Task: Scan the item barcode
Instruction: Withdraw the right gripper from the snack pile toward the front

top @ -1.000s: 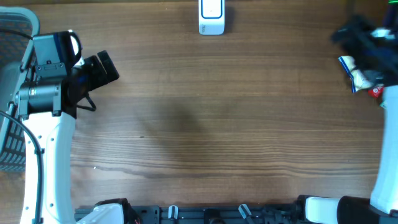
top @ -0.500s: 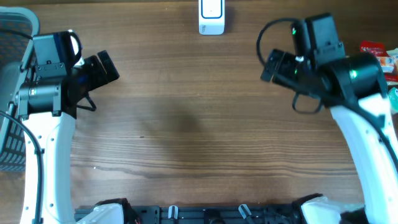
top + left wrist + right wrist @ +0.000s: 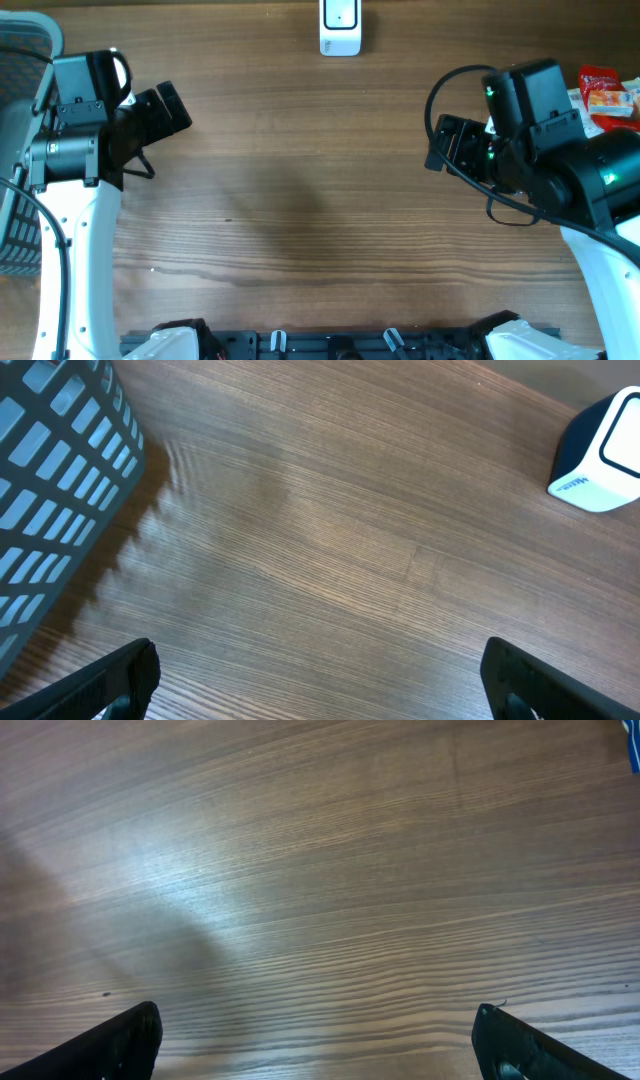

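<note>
jaws on left end effector (image 3: 320, 678) and right end effector (image 3: 316, 1040) stand wide apart.

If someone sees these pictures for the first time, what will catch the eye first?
The wide wooden table fills the middle, with the left gripper and right gripper over it, both open and empty. A white barcode scanner stands at the far edge, in the centre; a grey mesh basket sits at far left, red snack packets at far right.
</note>
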`<state>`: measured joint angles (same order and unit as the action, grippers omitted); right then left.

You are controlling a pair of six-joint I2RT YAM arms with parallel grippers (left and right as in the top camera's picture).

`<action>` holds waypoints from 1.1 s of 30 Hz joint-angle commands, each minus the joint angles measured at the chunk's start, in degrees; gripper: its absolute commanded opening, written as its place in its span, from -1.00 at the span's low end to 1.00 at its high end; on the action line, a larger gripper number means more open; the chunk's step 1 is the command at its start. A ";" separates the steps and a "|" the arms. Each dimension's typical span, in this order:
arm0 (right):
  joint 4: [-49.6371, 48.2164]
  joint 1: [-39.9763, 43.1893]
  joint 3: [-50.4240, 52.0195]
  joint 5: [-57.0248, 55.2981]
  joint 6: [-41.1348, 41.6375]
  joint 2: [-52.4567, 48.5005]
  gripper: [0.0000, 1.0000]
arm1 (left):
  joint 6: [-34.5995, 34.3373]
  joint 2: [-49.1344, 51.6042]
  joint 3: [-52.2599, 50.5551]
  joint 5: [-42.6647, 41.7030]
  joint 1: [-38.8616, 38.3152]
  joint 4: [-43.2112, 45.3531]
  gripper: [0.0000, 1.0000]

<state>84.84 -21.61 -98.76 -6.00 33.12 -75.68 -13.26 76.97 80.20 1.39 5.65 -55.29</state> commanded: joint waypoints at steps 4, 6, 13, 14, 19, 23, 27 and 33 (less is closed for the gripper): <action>-0.07 -0.24 -0.11 0.76 0.04 -0.61 1.00 | -0.90 -0.35 0.17 -0.07 0.26 0.13 1.00; -0.07 -0.24 -0.11 0.48 -0.15 -0.61 1.00 | -0.90 -0.35 0.17 -0.07 0.26 0.13 1.00; 1.64 -0.24 -0.11 0.90 -1.88 -1.01 0.99 | -0.90 -0.35 0.17 -0.07 0.26 0.13 1.00; 1.27 -0.24 -0.11 1.01 -3.87 -0.96 1.00 | -0.90 -0.35 0.17 -0.07 0.26 0.13 1.00; 0.42 -0.17 -0.11 3.08 -14.40 0.35 0.99 | -0.90 -0.35 0.17 -0.07 0.26 0.13 1.00; -2.64 1.46 -0.11 4.74 -16.55 3.91 0.99 | -0.92 -0.35 0.17 -0.07 0.26 0.13 1.00; -9.53 5.31 2.69 5.73 -16.87 9.84 0.99 | -0.90 -0.35 0.17 -0.07 0.26 0.13 1.00; -22.71 10.54 17.38 14.84 -27.71 20.87 0.99 | -0.90 -0.35 0.17 -0.07 0.26 0.13 1.00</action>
<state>66.57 -13.65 -89.76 1.10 14.28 -60.12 -13.28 76.97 80.20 1.39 5.65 -55.31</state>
